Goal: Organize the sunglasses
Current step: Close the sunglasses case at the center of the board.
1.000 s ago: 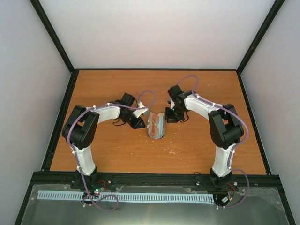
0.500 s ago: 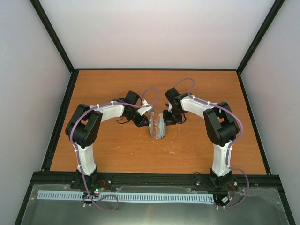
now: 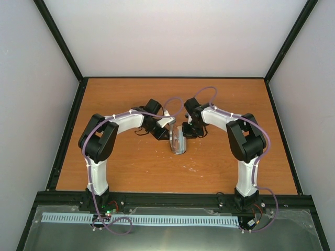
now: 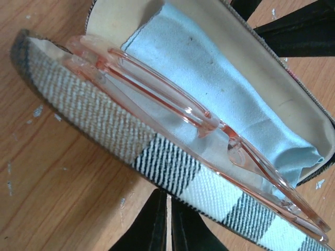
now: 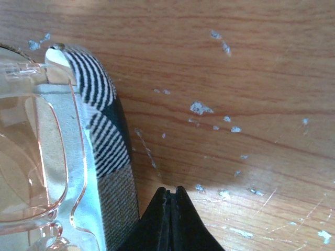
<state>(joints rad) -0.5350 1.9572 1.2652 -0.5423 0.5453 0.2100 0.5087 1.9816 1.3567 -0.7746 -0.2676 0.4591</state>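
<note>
1. The oblong grey-brown striped case point(image 3: 179, 142) lies open, midway between the left and right edges of the brown wooden desk point(image 3: 131, 167).
2. The slim orange-brown translucent sunglasses point(image 4: 157, 91) rest inside it on the light-blue square cloth point(image 4: 209, 78).
3. The left gripper point(image 4: 168, 222) has its jaws closed and empty, at the case's left wall.
4. The right gripper point(image 5: 170, 209) has its jaws closed and empty, beside the right wall.

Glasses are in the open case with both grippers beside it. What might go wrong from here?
1. The sunglasses look to ride on the near rim of the case, over the bunched cloth; closing it could pinch the frame.
2. The left gripper and right gripper are both shut beside the case, neither gripping it, so a push could slide or tip it.
</note>
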